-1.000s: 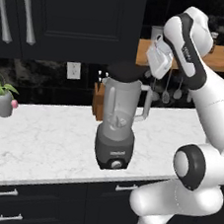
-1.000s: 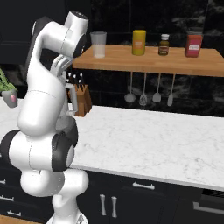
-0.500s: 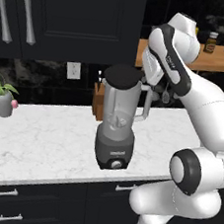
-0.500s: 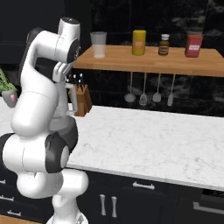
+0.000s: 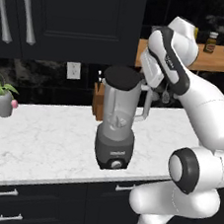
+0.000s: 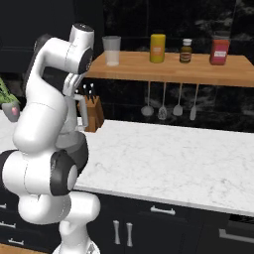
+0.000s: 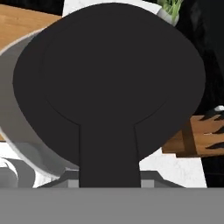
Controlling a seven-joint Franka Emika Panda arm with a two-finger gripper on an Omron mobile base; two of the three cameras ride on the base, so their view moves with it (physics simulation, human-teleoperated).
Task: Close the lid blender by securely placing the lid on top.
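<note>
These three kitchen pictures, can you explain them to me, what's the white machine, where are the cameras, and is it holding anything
The white machine is a robot arm on a base that can drive. Two cameras ride on that base, looking from behind the arm's left and right. The third sits on its hand, looking along the fingers. On the marble counter stand a blender, a knife block and a potted plant. The hand is closed on the tab of the black lid, which hangs at the top of the blender jar; whether it is seated I cannot tell.
</note>
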